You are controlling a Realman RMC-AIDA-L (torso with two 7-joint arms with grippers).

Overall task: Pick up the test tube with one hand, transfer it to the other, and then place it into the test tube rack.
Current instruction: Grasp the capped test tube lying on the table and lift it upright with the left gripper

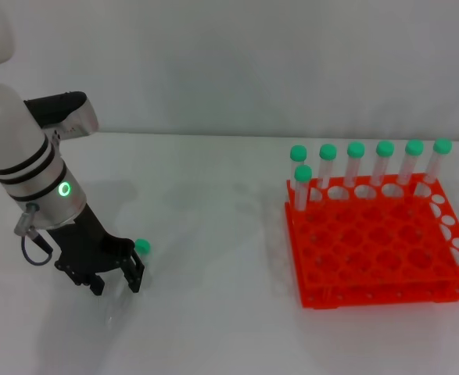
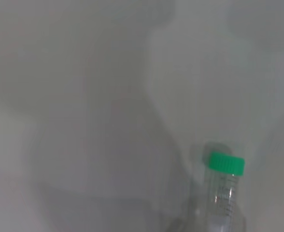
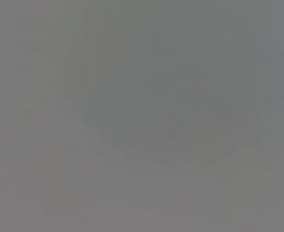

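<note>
Tube [image 2: 224, 193] body sharp only in L wrist; head: cap by L gripper [image 1: 116, 283].

White table [image 1: 213, 234], capped test tube [image 1: 141, 246] lying left, orange test tube rack [image 1: 378, 250] standing right, well apart.

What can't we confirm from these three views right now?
- Test tube: in the head view the left gripper covers all but its green cap and faint lower end; the left wrist view cuts off its lower end, so contact with the fingers can't be judged.
- Right gripper: in no view; the right wrist view is a featureless grey.
- Test tube rack: which holes its seven standing tubes occupy is too small to tell in the head view.
</note>
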